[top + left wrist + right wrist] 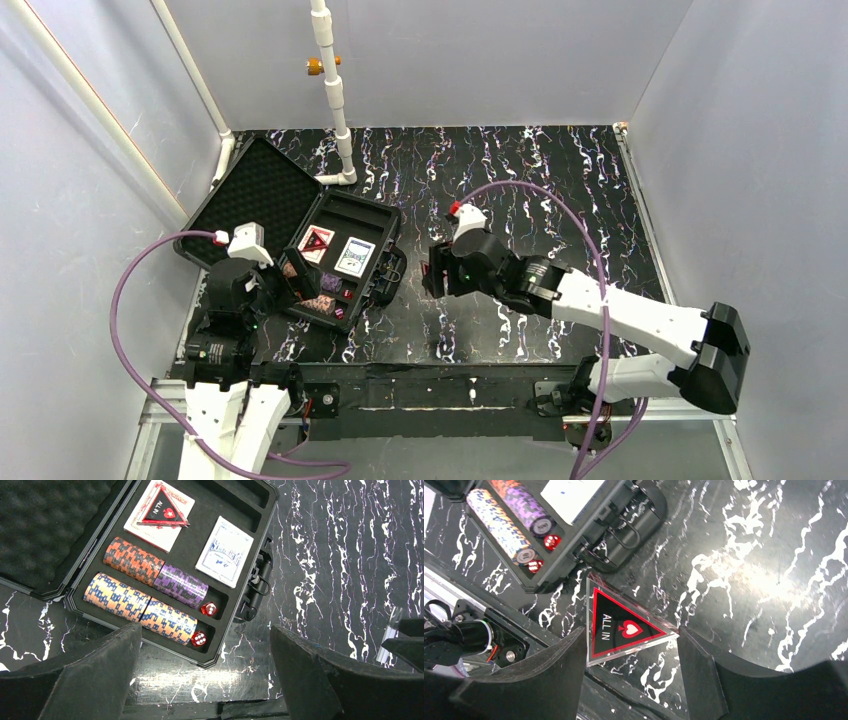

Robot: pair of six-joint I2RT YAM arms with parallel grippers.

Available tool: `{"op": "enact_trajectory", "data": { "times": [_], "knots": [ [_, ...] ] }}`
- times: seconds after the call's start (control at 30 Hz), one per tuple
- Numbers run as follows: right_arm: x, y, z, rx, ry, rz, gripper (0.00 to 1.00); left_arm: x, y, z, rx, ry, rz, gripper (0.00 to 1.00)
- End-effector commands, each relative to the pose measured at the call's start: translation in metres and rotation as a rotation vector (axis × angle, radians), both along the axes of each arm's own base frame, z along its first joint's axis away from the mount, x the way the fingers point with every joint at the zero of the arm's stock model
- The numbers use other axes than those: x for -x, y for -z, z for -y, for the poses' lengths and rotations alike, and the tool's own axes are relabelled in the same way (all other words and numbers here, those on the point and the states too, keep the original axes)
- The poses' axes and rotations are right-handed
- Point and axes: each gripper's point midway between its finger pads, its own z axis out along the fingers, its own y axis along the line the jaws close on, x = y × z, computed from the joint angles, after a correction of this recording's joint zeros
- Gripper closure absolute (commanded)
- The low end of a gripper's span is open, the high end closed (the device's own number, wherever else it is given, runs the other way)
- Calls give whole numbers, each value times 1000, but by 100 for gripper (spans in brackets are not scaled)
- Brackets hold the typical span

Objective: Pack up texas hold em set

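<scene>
The black case (367,206) lies open at the left, its foam lid (255,190) folded back. In the left wrist view its tray (227,640) holds a red deck (172,532) with a red triangle (162,510) on it, a blue deck (225,550), several chip stacks (132,560) and two red dice (209,609). My left gripper (205,630) hovers open over the case's near edge. My right gripper (631,635) is shut on a second red "ALL IN" triangle (619,625), just right of the case handle (634,522).
A white pipe (335,90) rises at the back behind the case. Purple cables (560,200) loop off both arms. White walls close the table (560,160) on three sides. The left arm's base (469,640) lies at the table's front left.
</scene>
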Motion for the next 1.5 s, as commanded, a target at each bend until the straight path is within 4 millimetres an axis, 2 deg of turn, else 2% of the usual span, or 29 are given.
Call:
{"op": "enact_trajectory", "data": {
  "times": [0.0, 0.17, 0.47, 0.67, 0.83, 1.17, 1.47],
  "knots": [
    [-13, -39, -34, -40, -118, 102, 67, 3, 3, -4, -15, -13, -5, 1],
    [-19, -49, -59, -14, -208, 133, 67, 3, 3, -4, -15, -13, -3, 1],
    [-34, -44, -94, 50, -276, 131, 67, 3, 2, -4, -16, -13, 2, 1],
    [-44, -30, -117, 84, -292, 106, 67, 4, 1, -5, -18, -17, 9, 1],
    [-56, -13, -135, 141, -293, 81, 67, 9, -5, -16, -40, -74, 44, 1],
    [-72, 19, -173, 201, -304, 11, 67, 12, -8, -21, -47, -103, 63, 1],
    [-85, 45, -190, 273, -322, 1, 67, 13, -9, -21, -43, -100, 71, 1]
  ]
}}
